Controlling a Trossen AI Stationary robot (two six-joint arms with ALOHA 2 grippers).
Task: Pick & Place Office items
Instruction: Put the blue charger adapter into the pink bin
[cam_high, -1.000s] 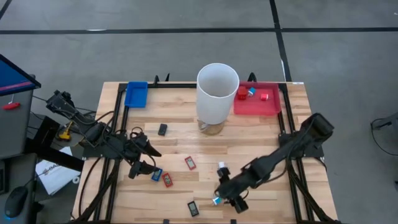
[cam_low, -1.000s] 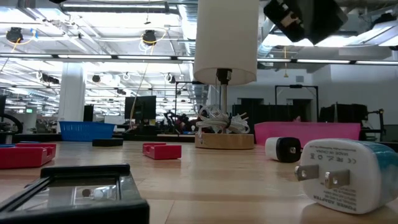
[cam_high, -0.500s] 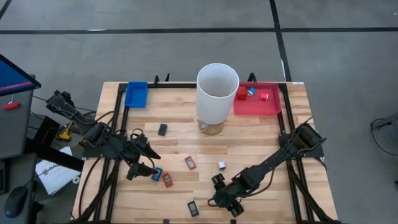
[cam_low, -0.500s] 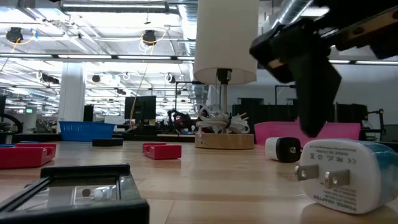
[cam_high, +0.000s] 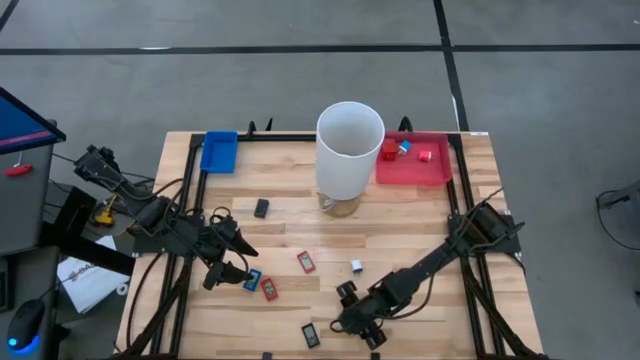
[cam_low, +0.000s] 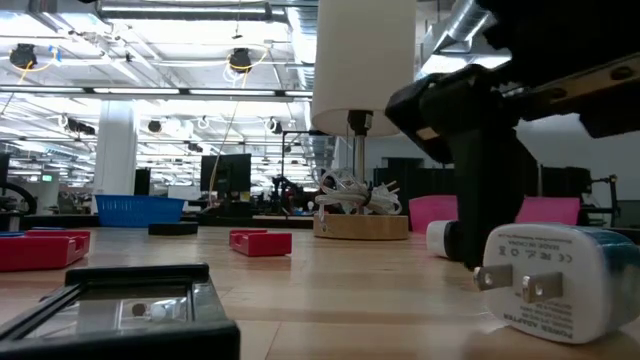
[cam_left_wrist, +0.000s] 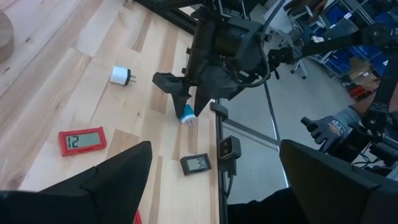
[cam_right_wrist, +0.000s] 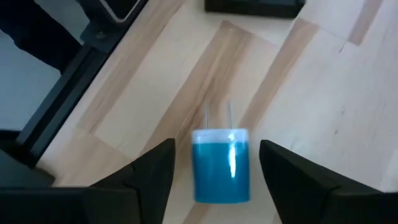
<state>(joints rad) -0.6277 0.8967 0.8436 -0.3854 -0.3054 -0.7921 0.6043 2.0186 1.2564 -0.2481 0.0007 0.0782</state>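
My right gripper (cam_high: 349, 321) is open and low over the table's near middle. Its fingers stand on either side of a blue-white plug (cam_right_wrist: 221, 165) without touching it. The plug lies on its side on the wood and also shows in the low view (cam_low: 552, 280). My left gripper (cam_high: 232, 258) is open and empty at the left, next to a blue piece (cam_high: 252, 281) and a red piece (cam_high: 269, 289). Other pieces lie flat on the table: a red one (cam_high: 306, 262), a white plug (cam_high: 356, 266) and two black ones (cam_high: 311, 335) (cam_high: 262, 208).
A tall white cylinder (cam_high: 350, 150) stands at the far middle. A red tray (cam_high: 438, 170) at the far right holds a few small bits. A blue tray (cam_high: 219, 151) sits at the far left. A person's gloved hand (cam_left_wrist: 329, 127) shows beyond the table's edge.
My right gripper has gone down and toward the table's near left, onto the blue-white plug, so that its fingers now stand either side of it. The plug has stayed where it was.
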